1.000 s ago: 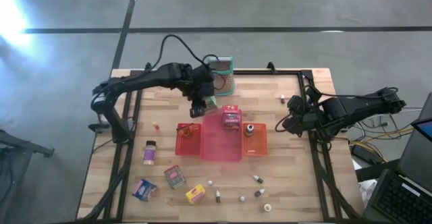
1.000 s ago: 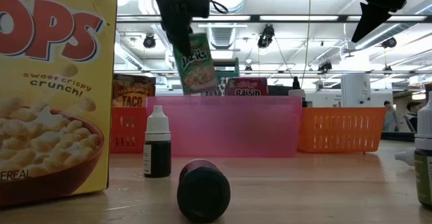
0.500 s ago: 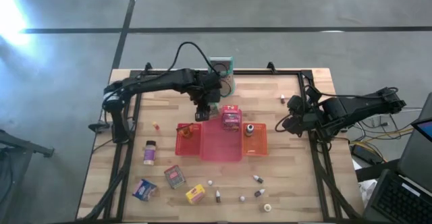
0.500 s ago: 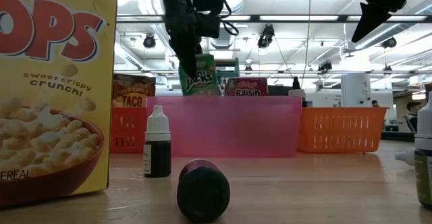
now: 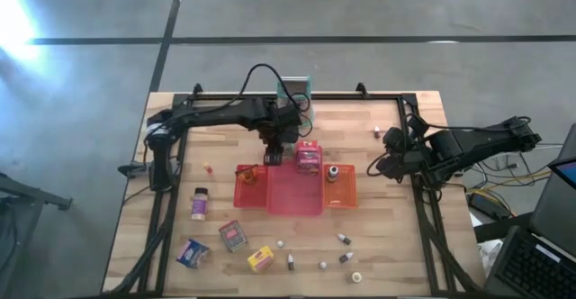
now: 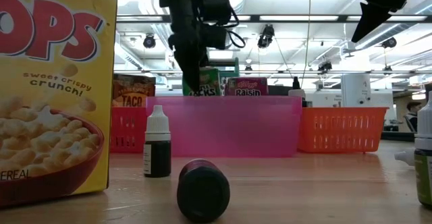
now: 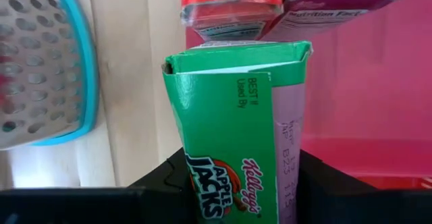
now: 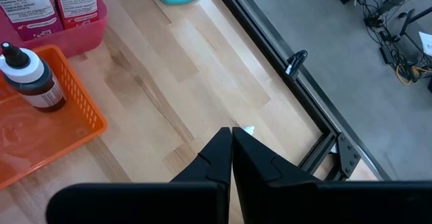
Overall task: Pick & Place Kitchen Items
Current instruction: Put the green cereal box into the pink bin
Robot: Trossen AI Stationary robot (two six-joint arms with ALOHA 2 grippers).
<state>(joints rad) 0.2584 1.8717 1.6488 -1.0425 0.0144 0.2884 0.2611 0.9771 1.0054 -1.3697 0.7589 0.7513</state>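
Note:
My left gripper (image 5: 274, 152) is over the far left corner of the pink tray (image 5: 294, 191), shut on a green Apple Jacks box (image 7: 233, 129). In the low view the box (image 6: 203, 82) stands upright behind the tray's wall (image 6: 223, 126), which hides its lower end. A pink Raisin box (image 5: 308, 157) and a red box (image 7: 229, 1) stand just to its right. My right gripper (image 8: 231, 150) hovers shut above bare wood near the table's right edge, holding nothing. More boxes (image 5: 233, 235) and small bottles (image 5: 343, 239) lie near the front edge. My left gripper pinches the green box between its two fingers (image 7: 158, 180), one on each broad face (image 7: 177, 150) at the box's upper end. It comes from above, pointing down. The box hangs upright below the fingers; whether its bottom touches the tray is hidden by the tray wall.
The teal-rimmed mesh holder (image 7: 40, 62) sits at the far edge beside the left gripper. An orange tray (image 8: 40, 136) holds a capped bottle (image 8: 27, 75); a red tray (image 5: 251, 185) adjoins the pink one. A yellow cereal box (image 6: 47, 89), dropper bottle (image 6: 157, 143) and toppled jar (image 6: 202, 190) stand near the low camera.
My left gripper has moved toward the table's right and downward, carrying the green box from above the red tray's far end to the pink tray. The box, tilted and high before, now stands upright and has sunk behind the pink wall.

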